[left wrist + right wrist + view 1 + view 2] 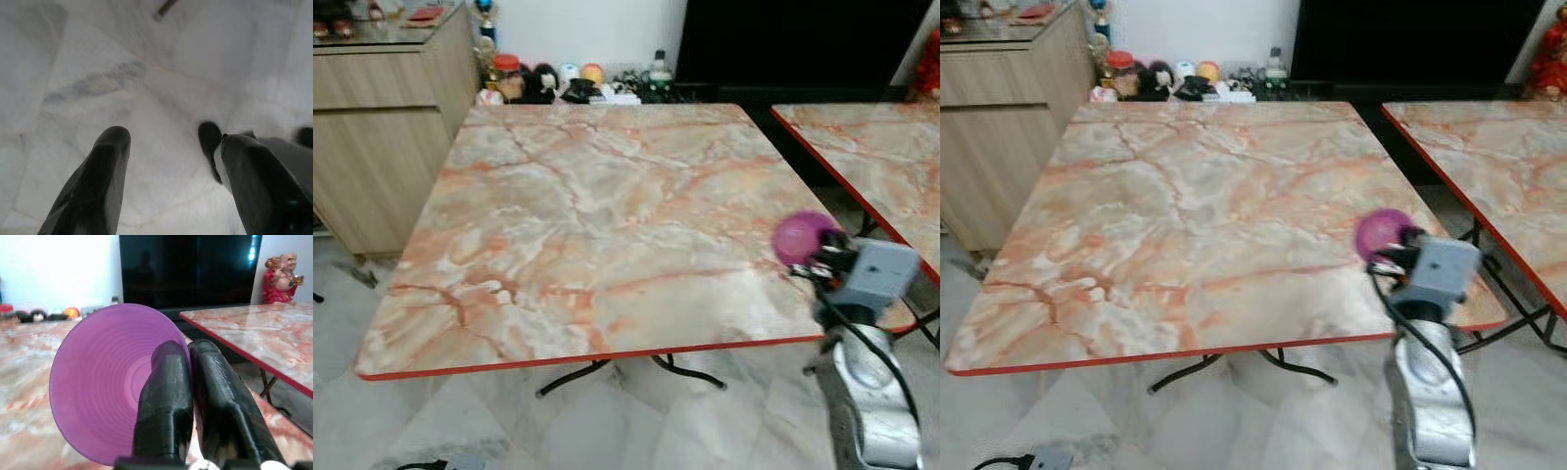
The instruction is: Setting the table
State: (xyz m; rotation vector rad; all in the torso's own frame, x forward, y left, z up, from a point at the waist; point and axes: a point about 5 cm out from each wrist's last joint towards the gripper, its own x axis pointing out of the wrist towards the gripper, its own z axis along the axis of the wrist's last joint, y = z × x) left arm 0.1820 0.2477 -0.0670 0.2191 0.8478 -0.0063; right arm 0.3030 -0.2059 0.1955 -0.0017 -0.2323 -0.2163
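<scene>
Right tool [193,396] pinching purple bowl [105,401] by its rim, one finger inside, one outside; bowl tipped on its side, held over the near right edge of the marble tabletop [578,225]. Left tool [168,181] spread, hanging over pale floor [146,73]. Second tabletop [881,157] just to the right.

Even, bright indoor light; we see soft sheen on marble table [597,215], no hard glare. Head views slightly soft, purple bowl [801,238] blurred at edges. Faint shadow under table on floor [431,421]. Left wrist view hazy, washed-out, fingers [98,181] out of focus. Right wrist view sharper; bright wall [58,269], small blue glint on dark screen [195,269].
</scene>
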